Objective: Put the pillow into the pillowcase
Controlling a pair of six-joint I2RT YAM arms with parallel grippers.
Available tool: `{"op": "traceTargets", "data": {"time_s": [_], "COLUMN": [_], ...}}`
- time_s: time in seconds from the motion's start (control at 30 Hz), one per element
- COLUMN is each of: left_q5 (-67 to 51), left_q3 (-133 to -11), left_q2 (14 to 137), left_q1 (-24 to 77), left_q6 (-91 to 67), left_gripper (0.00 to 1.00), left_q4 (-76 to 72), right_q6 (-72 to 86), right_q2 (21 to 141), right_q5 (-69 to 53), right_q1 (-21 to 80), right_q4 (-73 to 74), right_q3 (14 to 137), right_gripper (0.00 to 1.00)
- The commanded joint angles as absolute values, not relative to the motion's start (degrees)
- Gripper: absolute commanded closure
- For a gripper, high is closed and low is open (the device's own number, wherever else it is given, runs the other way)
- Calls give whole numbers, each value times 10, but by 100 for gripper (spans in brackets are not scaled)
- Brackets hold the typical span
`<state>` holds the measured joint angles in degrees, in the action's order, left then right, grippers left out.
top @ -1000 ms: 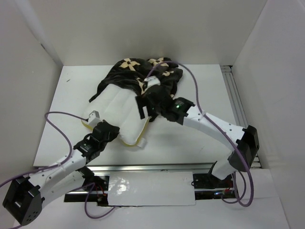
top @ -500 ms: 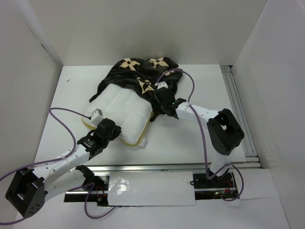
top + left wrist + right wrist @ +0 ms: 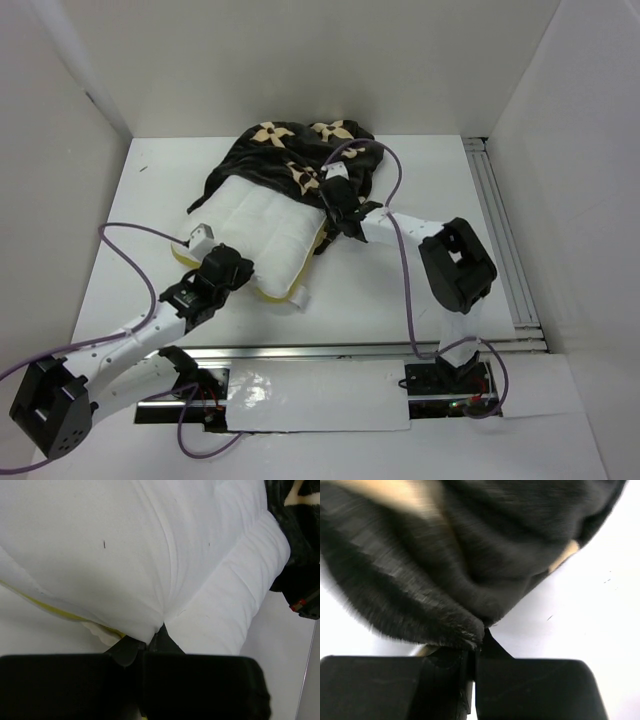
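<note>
Left jaws tight on pillow (image 3: 125, 545) edge; right jaws tight on pillowcase (image 3: 485, 545) fold.

Far end of pillow (image 3: 255, 235) hidden inside pillowcase (image 3: 290, 155), both fabrics cropped by wrist views' edges, tan motif (image 3: 390, 495) blurred at top of right wrist view

White table (image 3: 400, 290), white walls (image 3: 300, 60) — aluminium rail (image 3: 500, 230), right

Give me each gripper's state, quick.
Left gripper: closed on the edge of the puffy white quilted pillow.
Right gripper: closed on a fold of the dark plush flower-printed pillowcase.
</note>
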<state>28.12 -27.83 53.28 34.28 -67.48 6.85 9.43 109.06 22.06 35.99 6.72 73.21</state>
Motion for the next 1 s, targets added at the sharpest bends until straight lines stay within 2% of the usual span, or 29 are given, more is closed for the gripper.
{"op": "traceTargets", "data": {"time_s": [0.0,0.17,0.27,0.4,0.53,0.67,0.77,0.83,0.97], "left_q5": [303,287,300,362,378,433,433,439,446], "left_q3": [-309,-345,-398,-388,-393,-431,-431,-438,-499], "left_q2": [542,548,540,533,560,565,533,526,591], "left_q1": [346,358,386,428,433,447,453,459,459], "left_q6": [-664,-671,-658,-658,-666,-666,-650,-638,-716], "left_gripper": [100,100,100,100,100,100,100,100,100], "left_q4": [-12,-112,-160,-204,-218,-182,-220,-238,-120], "right_q6": [76,76,86,96,113,73,49,41,47], "right_q2": [992,922,887,875,896,896,920,920,908], "right_q5": [211,54,5,-59,-85,-28,-27,-39,-77], "right_q1": [411,448,470,488,496,594,631,652,675], "right_q4": [90,193,243,238,269,318,373,367,339], "right_q3": [759,838,910,908,916,1041,1125,1130,1103], "right_gripper": [100,100,100,100,100,100,100,100,100]}}
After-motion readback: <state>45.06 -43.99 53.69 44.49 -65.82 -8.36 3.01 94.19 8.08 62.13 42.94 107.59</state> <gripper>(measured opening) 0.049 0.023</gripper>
